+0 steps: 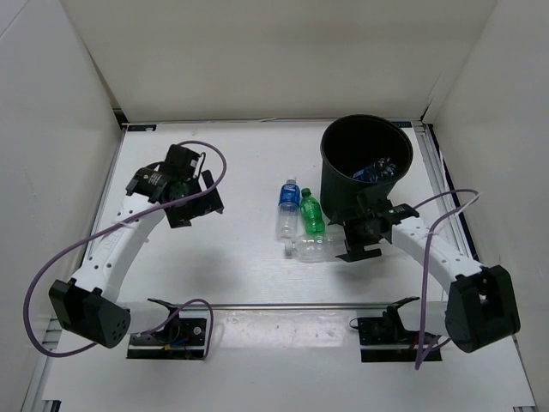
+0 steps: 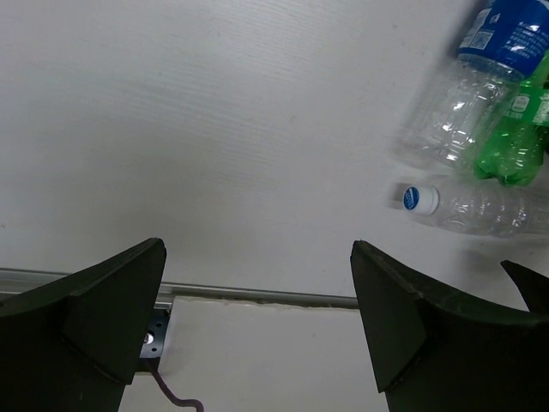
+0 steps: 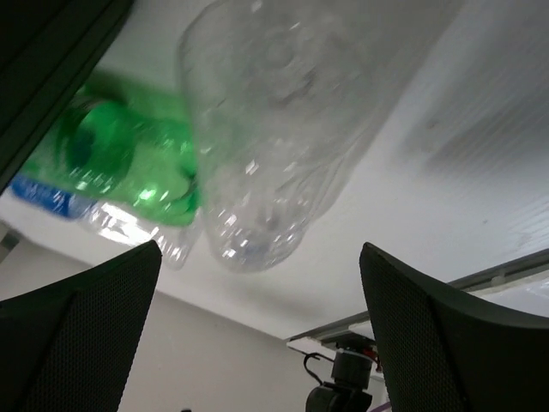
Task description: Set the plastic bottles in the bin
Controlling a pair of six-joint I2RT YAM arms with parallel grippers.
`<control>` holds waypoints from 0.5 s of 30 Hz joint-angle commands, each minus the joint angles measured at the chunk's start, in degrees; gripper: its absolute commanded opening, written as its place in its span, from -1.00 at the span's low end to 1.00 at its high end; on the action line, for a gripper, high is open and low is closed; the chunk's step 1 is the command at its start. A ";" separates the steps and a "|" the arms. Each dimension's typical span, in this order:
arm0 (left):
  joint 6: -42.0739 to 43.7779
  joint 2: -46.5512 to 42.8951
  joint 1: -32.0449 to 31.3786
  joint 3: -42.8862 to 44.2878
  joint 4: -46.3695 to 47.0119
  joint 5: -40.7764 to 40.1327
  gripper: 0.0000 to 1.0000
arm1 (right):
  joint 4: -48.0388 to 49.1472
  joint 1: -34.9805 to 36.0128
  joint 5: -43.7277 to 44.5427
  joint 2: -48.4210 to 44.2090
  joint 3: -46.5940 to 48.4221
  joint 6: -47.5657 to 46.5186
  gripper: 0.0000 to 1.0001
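The black bin stands at the back right with one blue-labelled bottle inside it. Three bottles lie on the table left of it: a clear one with a blue label, a green one and a clear one on its side. My right gripper is open and empty, just right of the lying clear bottle's base, with the green bottle beyond. My left gripper is open and empty, well left of the bottles.
White walls enclose the table on three sides. A metal rail runs along the near edge by the arm bases. A purple cable loops off the left arm. A dark surface fills the top left of the right wrist view.
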 commanded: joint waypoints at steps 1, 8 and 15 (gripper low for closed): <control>-0.15 -2.44 0.52 -1.87 -0.57 -1.18 1.00 | 1.58 0.24 1.61 2.90 -2.62 2.00 1.00; 0.47 -2.96 0.52 -1.87 -2.41 -2.23 1.00 | 3.25 0.24 0.65 8.35 -6.41 -0.72 0.95; 1.08 -2.96 0.52 -1.87 -2.94 -2.23 1.00 | -10.52 -0.99 0.21 3.71 -2.46 -1.78 0.13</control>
